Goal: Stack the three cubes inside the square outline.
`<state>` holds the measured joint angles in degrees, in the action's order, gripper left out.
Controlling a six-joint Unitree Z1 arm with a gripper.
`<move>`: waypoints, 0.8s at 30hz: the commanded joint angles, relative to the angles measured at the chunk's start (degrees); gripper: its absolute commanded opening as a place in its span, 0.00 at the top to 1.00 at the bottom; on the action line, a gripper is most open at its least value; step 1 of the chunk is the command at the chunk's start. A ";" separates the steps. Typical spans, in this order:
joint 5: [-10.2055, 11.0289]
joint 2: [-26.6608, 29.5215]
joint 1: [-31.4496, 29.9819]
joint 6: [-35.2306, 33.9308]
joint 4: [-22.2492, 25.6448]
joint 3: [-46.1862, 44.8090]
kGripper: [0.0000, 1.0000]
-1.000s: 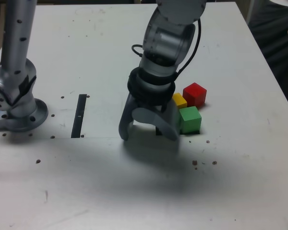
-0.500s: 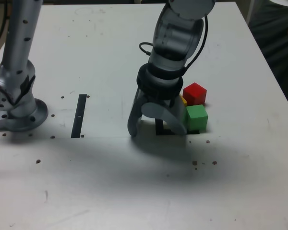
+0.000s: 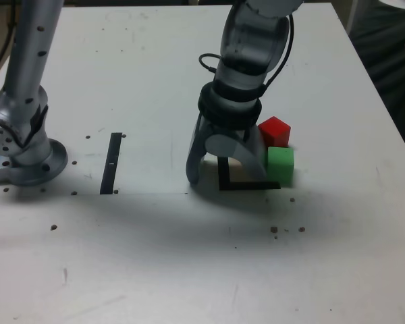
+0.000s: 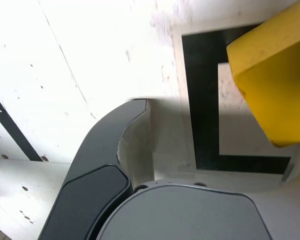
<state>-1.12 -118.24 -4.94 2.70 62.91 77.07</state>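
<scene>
1. Since the earlier frame, the pincer [image 3: 226, 178] has shifted a little towards the exterior view's right, and the green cube [image 3: 281, 166] has slid slightly that way too; the red cube [image 3: 275, 131] has stayed put.
2. Nearest us on the surface [image 3: 155, 270] is the near side of the square outline [image 3: 256, 185], our landmark. Our pincer is spread wide with nothing gripped, one finger outside the outline's side at the exterior view's left, the other over towards the cubes.
3. The green cube stands by the outline's side at the exterior view's right. We judge it light and stiff, and easily nudged by a passing finger. We'd take it low on two opposite flat faces, squarely, so it doesn't twist.
4. The yellow cube [image 4: 275, 80] is hidden from the exterior view; the wrist view shows it overlapping the outline's dark border and pale centre, set askew to them. Whether it touches the farther finger we can't tell. It too looks firm rather than fragile; its smooth faces could slip in an off-centre grip, so we'd line the pincer up with them first.
5. Farthest, the red cube sits beyond the green one, outside the outline. We expect the same handling: opposite faces, mid-height, gentle pressure.
</scene>
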 commanded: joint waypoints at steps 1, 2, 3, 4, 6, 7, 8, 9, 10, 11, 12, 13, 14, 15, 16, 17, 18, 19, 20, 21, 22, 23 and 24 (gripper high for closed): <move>-0.09 -0.37 0.73 0.46 -0.07 0.30 0.01; -0.08 -0.40 1.10 0.67 -0.07 0.35 0.01; -0.06 -0.42 1.46 0.88 -0.07 0.41 0.01; -0.03 -0.46 1.82 1.10 -0.07 0.48 0.01; 0.06 -0.57 2.50 1.48 -0.04 0.70 0.01; 0.10 -0.65 2.83 1.66 -0.03 0.81 0.01; 0.14 -0.72 3.14 1.82 -0.02 0.94 0.01; 0.18 -0.78 3.44 1.98 0.00 1.05 0.01; 0.20 -0.84 3.73 2.14 0.01 1.15 0.01; 0.23 -0.89 4.02 2.28 0.02 1.23 0.01; 0.25 -0.92 4.31 2.42 0.02 1.28 0.01; 0.27 -0.94 4.67 2.59 0.01 1.31 0.01; 0.28 -0.96 4.91 2.70 0.01 1.34 0.01; 0.29 -0.97 5.15 2.78 0.01 1.35 0.01; 0.31 -0.98 5.36 2.86 0.00 1.39 0.01; 0.34 -1.01 5.55 2.93 0.00 1.43 0.01; 0.36 -1.03 5.74 3.00 0.00 1.49 0.01; 0.38 -1.07 5.92 3.06 0.00 1.56 0.01; 0.41 -1.10 6.09 3.14 0.00 1.63 0.01; 0.44 -1.14 6.27 3.21 0.00 1.71 0.01; 0.48 -1.19 6.42 3.27 0.01 1.80 0.01; 0.52 -1.26 6.56 3.33 0.02 1.90 0.01; 0.56 -1.31 6.69 3.37 0.02 2.01 0.01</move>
<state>-0.67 -119.00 1.51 5.93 62.92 78.80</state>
